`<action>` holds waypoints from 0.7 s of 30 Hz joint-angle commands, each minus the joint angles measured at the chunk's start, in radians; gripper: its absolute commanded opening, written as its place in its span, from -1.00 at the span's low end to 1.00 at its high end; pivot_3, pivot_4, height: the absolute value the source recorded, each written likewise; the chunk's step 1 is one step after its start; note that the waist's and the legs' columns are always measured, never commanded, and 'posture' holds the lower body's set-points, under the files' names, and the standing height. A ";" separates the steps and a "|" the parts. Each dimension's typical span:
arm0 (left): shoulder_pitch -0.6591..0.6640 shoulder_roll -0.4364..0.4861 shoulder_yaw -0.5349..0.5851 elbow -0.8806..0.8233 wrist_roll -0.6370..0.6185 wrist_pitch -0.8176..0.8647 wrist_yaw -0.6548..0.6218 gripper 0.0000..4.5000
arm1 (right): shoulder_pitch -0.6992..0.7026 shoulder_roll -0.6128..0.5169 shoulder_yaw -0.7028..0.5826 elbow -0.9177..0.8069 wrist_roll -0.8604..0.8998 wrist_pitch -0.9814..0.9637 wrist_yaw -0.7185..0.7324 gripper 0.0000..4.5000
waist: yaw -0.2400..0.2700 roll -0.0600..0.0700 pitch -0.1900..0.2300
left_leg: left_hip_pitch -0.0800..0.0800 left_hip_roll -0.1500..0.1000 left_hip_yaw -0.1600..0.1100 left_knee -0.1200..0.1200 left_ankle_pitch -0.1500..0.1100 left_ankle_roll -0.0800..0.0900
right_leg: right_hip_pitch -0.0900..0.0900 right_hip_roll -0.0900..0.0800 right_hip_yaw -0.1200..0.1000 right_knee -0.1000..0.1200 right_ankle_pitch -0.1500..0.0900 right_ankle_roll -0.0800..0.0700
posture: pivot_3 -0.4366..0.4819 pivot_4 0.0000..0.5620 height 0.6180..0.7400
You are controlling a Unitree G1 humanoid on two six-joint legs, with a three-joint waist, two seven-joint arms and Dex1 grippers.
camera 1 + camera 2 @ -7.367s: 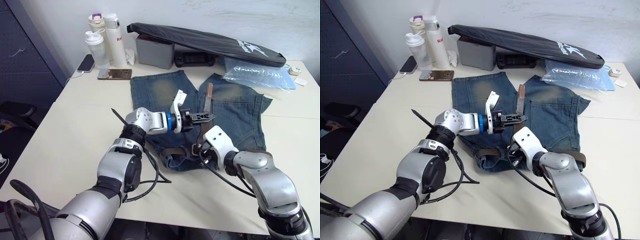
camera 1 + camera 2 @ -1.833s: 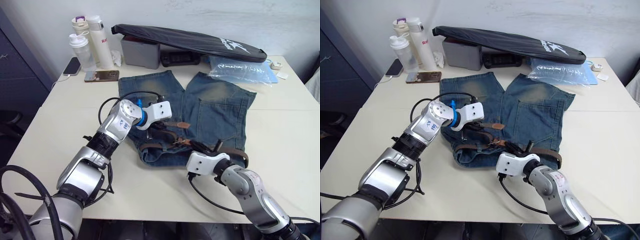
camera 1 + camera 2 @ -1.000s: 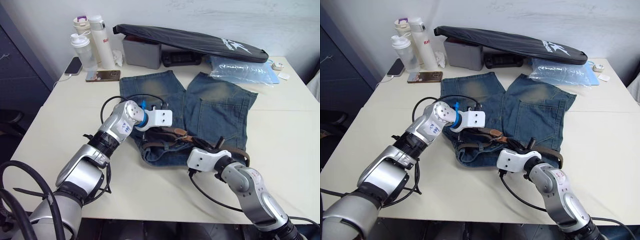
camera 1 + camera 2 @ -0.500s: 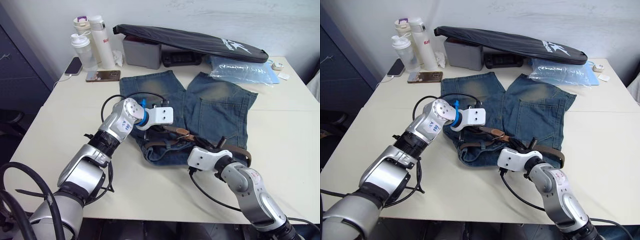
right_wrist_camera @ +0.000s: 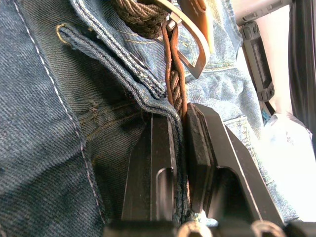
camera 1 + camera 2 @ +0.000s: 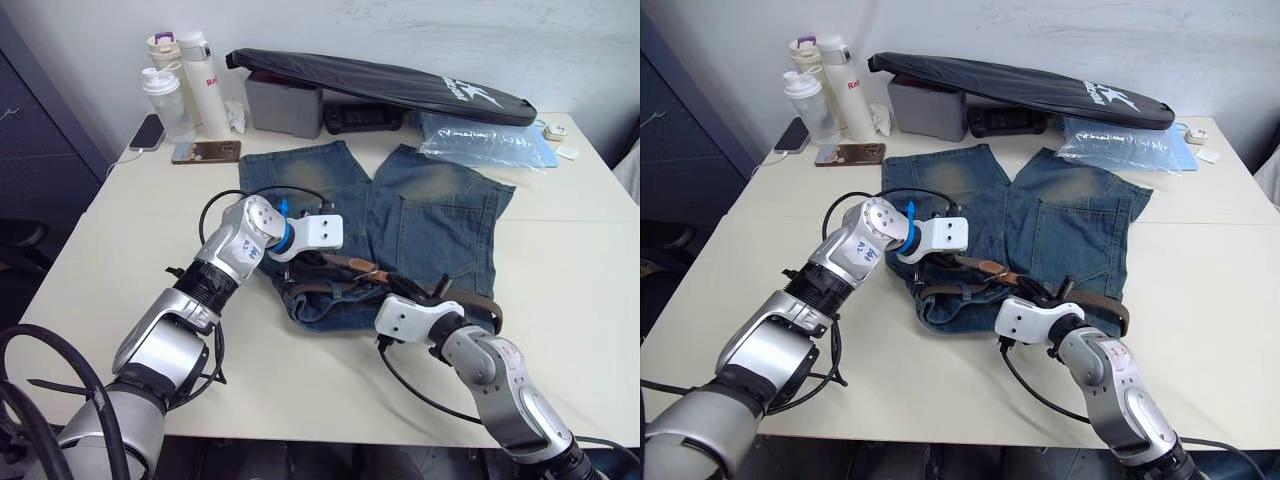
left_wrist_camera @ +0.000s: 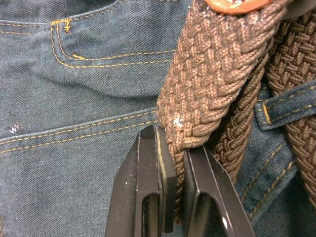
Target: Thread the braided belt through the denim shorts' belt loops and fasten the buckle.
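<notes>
Behind the shorts [image 6: 440,215], a black bag [image 6: 380,82] is lying. On their waistband, the left gripper [image 7: 173,163] is pinching the belt [image 7: 212,89]; the right gripper [image 5: 180,148] is clamping belt and denim beside the buckle [image 5: 190,44].

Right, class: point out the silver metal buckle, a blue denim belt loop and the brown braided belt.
silver metal buckle [image 5: 193,47], right wrist view, frame's long bar
blue denim belt loop [image 7: 281,105], left wrist view, strip's middle
brown braided belt [image 7: 212,74], left wrist view, woven face

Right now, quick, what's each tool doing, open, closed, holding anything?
Left tool: closed on the braided belt.
Right tool: closed on the waistband edge of the denim shorts, with the belt strap caught between its fingers.
</notes>
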 commanded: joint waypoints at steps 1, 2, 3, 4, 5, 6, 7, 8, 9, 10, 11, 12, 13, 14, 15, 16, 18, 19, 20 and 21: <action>-0.029 0.030 0.006 -0.024 0.024 0.015 -0.009 -1.00 | -0.008 -0.006 -0.044 -0.006 -0.037 -0.002 -0.027 -0.98 | 0.000 0.000 0.000 | 0.000 0.000 0.000 0.000 0.000 0.000 | 0.000 0.000 0.000 0.000 0.000 0.000 | -0.05 -0.47 1.00; -0.031 0.032 0.002 -0.023 0.028 0.020 -0.013 -1.00 | -0.010 -0.007 -0.043 -0.007 -0.040 -0.004 -0.027 -0.98 | 0.000 0.000 0.000 | 0.000 0.000 0.000 0.000 0.000 0.000 | 0.000 0.000 0.000 0.000 0.000 0.000 | -0.05 -0.47 1.00; -0.032 0.034 -0.002 -0.023 0.031 0.025 -0.022 -1.00 | -0.011 -0.008 -0.041 -0.008 -0.044 -0.009 -0.027 -0.98 | 0.000 0.000 0.000 | 0.000 0.000 0.000 0.000 0.000 0.000 | 0.000 0.000 0.000 0.000 0.000 0.000 | -0.05 -0.47 1.00; -0.034 0.040 -0.010 -0.024 0.040 0.024 -0.029 -1.00 | -0.012 -0.008 -0.040 -0.009 -0.047 -0.013 -0.027 -0.98 | 0.000 0.000 0.000 | 0.000 0.000 0.000 0.000 0.000 0.000 | 0.000 0.000 0.000 0.000 0.000 0.000 | -0.05 -0.47 1.00; -0.035 0.043 -0.013 -0.026 0.044 0.025 -0.032 -1.00 | -0.013 -0.007 -0.039 -0.009 -0.050 -0.017 -0.026 -0.98 | 0.000 0.000 0.000 | 0.000 0.000 0.000 0.000 0.000 0.000 | 0.000 0.000 0.000 0.000 0.000 0.000 | -0.05 -0.47 1.00; -0.036 0.045 -0.015 -0.028 0.047 0.027 -0.034 -1.00 | -0.014 -0.008 -0.039 -0.010 -0.056 -0.022 -0.026 -0.98 | 0.000 0.000 0.000 | 0.000 0.000 0.000 0.000 0.000 0.000 | 0.000 0.000 0.000 0.000 0.000 0.000 | -0.05 -0.47 1.00; -0.038 0.046 -0.017 -0.030 0.052 0.027 -0.034 -1.00 | -0.014 -0.009 -0.038 -0.011 -0.063 -0.028 -0.027 -0.98 | 0.000 0.000 0.000 | 0.000 0.000 0.000 0.000 0.000 0.000 | 0.000 0.000 0.000 0.000 0.000 0.000 | -0.05 -0.47 1.00; -0.041 0.046 -0.019 -0.029 0.056 0.026 -0.031 -1.00 | -0.015 -0.009 -0.038 -0.011 -0.068 -0.033 -0.027 -0.98 | 0.000 0.000 0.000 | 0.000 0.000 0.000 0.000 0.000 0.000 | 0.000 0.000 0.000 0.000 0.000 0.000 | -0.05 -0.47 1.00; -0.043 0.046 -0.021 -0.028 0.059 0.027 -0.029 -1.00 | -0.018 -0.011 -0.037 -0.012 -0.077 -0.042 -0.029 -0.98 | 0.000 0.000 0.000 | 0.000 0.000 0.000 0.000 0.000 0.000 | 0.000 0.000 0.000 0.000 0.000 0.000 | -0.05 -0.47 1.00; -0.045 0.045 -0.023 -0.027 0.061 0.028 -0.028 -1.00 | -0.019 -0.010 -0.037 -0.013 -0.080 -0.047 -0.029 -0.98 | 0.000 0.000 0.000 | 0.000 0.000 0.000 0.000 0.000 0.000 | 0.000 0.000 0.000 0.000 0.000 0.000 | -0.05 -0.47 1.00; -0.049 0.044 -0.024 -0.025 0.063 0.030 -0.026 -1.00 | -0.022 -0.011 -0.035 -0.013 -0.084 -0.053 -0.026 -0.98 | 0.000 0.000 0.000 | 0.000 0.000 0.000 0.000 0.000 0.000 | 0.000 0.000 0.000 0.000 0.000 0.000 | -0.05 -0.47 1.00; -0.052 0.042 -0.025 -0.022 0.065 0.033 -0.025 -1.00 | -0.025 -0.011 -0.035 -0.013 -0.089 -0.061 -0.027 -0.98 | -0.001 0.000 0.000 | 0.000 0.000 0.000 0.000 0.000 0.000 | 0.000 0.000 0.000 0.000 0.000 0.000 | -0.05 -0.47 1.00; -0.055 0.042 -0.026 -0.020 0.066 0.034 -0.025 -1.00 | -0.026 -0.010 -0.036 -0.013 -0.093 -0.066 -0.027 -0.98 | -0.001 0.000 0.000 | 0.000 0.000 0.000 0.000 0.000 0.000 | 0.000 0.000 0.000 0.000 0.000 0.000 | -0.05 -0.47 1.00; -0.060 0.041 -0.030 -0.017 0.071 0.035 -0.024 -1.00 | -0.029 -0.012 -0.034 -0.014 -0.100 -0.075 -0.027 -0.98 | 0.000 0.000 0.000 | 0.000 0.000 0.000 0.000 0.000 0.000 | 0.000 0.000 0.000 0.000 0.000 0.000 | -0.05 -0.47 1.00; -0.063 0.041 -0.032 -0.015 0.075 0.035 -0.023 -1.00 | -0.030 -0.012 -0.033 -0.014 -0.105 -0.081 -0.027 -0.98 | -0.001 0.000 0.000 | 0.000 0.000 0.000 0.000 0.000 0.000 | 0.000 0.000 0.000 0.001 0.000 0.000 | -0.05 -0.47 1.00; -0.066 0.040 -0.033 -0.014 0.077 0.037 -0.024 -1.00 | -0.031 -0.011 -0.033 -0.014 -0.108 -0.087 -0.026 -0.98 | -0.001 0.000 0.000 | 0.000 0.000 0.000 0.000 0.000 0.000 | 0.000 0.000 0.000 0.001 0.000 0.000 | -0.05 -0.47 1.00; -0.069 0.038 -0.036 -0.013 0.079 0.042 -0.027 -1.00 | -0.035 -0.013 -0.029 -0.013 -0.119 -0.097 -0.021 -0.98 | -0.001 0.000 0.000 | 0.000 0.000 0.000 0.000 0.000 0.000 | 0.000 0.000 0.000 0.001 0.000 0.000 | -0.05 -0.47 1.00; -0.072 0.037 -0.040 -0.014 0.082 0.047 -0.032 -1.00 | -0.038 -0.016 -0.025 -0.013 -0.130 -0.103 -0.018 -0.98 | -0.001 0.000 0.000 | 0.000 0.000 0.000 0.000 0.000 0.000 | 0.000 0.000 0.000 0.001 0.000 0.000 | -0.05 -0.47 1.00; -0.075 0.035 -0.043 -0.016 0.085 0.050 -0.036 -1.00 | -0.041 -0.018 -0.022 -0.012 -0.140 -0.108 -0.015 -0.98 | -0.001 0.000 0.000 | 0.000 0.000 0.000 0.000 0.000 0.000 | 0.000 0.000 0.000 0.001 0.000 0.000 | -0.05 -0.47 1.00; -0.076 0.035 -0.045 -0.017 0.086 0.052 -0.038 -1.00 | -0.043 -0.019 -0.021 -0.011 -0.146 -0.111 -0.013 -0.98 | -0.001 0.000 0.000 | 0.000 0.000 0.000 0.001 0.000 0.000 | 0.000 0.000 0.000 0.001 0.000 0.000 | -0.05 -0.47 1.00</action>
